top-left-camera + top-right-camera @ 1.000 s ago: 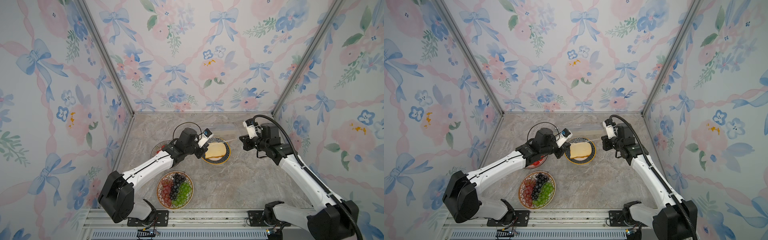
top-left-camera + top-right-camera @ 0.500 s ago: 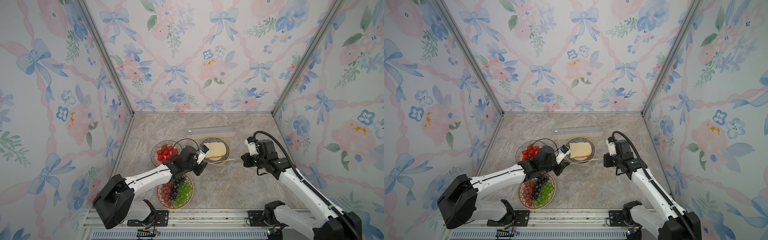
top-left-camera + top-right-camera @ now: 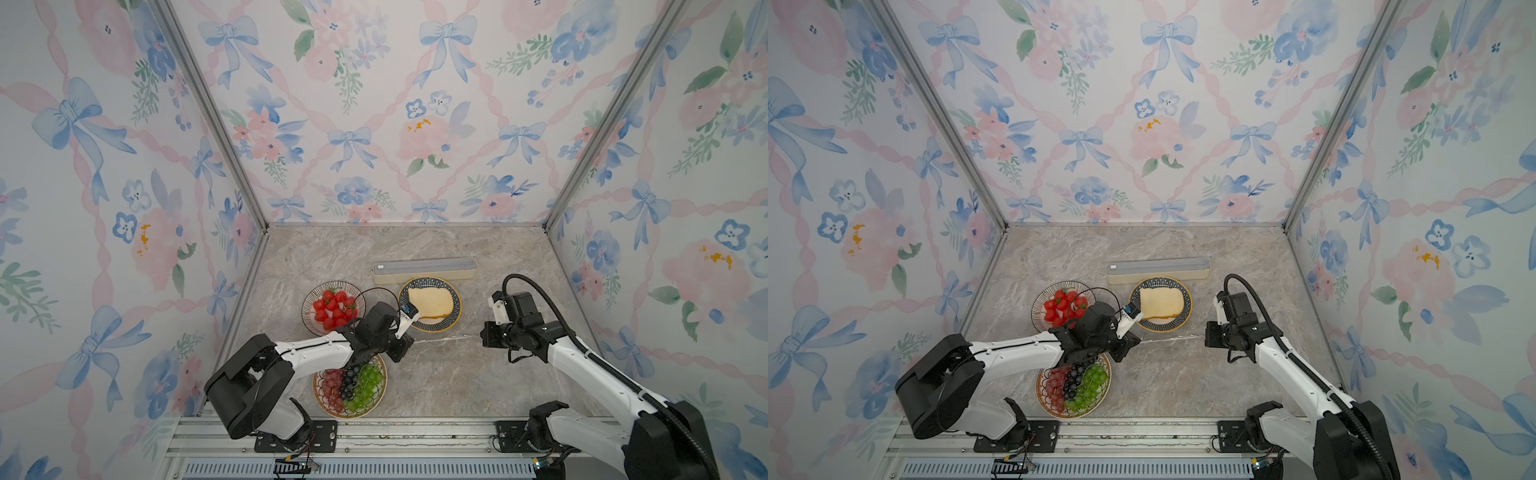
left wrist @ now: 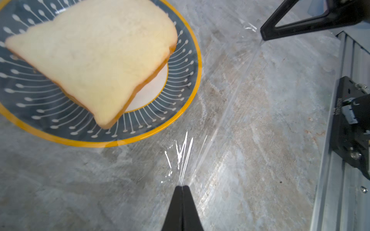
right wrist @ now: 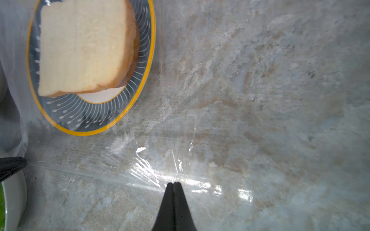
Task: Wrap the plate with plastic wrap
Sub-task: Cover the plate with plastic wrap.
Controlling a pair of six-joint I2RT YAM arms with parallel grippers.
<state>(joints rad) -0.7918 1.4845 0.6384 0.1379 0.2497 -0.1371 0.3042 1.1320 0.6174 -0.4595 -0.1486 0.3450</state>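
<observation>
The plate [image 3: 457,305] [image 3: 1187,305], dark blue with a yellow rim, holds a slice of bread [image 3: 430,302] in front of the cream wrap box [image 3: 424,266]. The plastic wrap [image 3: 446,338] [image 3: 1169,338] is stretched taut between my two grippers, just in front of the plate. My left gripper [image 3: 411,340] [image 4: 181,186] is shut on one corner of the film [image 4: 226,120]. My right gripper [image 3: 483,333] [image 5: 173,183] is shut on the other corner [image 5: 140,170]. Both wrist views show the plate [image 4: 180,112] [image 5: 100,120] through the glossy film.
A bowl of strawberries [image 3: 332,307] stands left of the plate. A plate of grapes [image 3: 353,386] lies under my left forearm near the front. The metal base rail [image 3: 374,432] runs along the front edge. Walls enclose the other three sides.
Both grippers have pulled the film from the box at the back, over the plate, towards the front. The box, blurred through the film a second ago, now shows clearly.
</observation>
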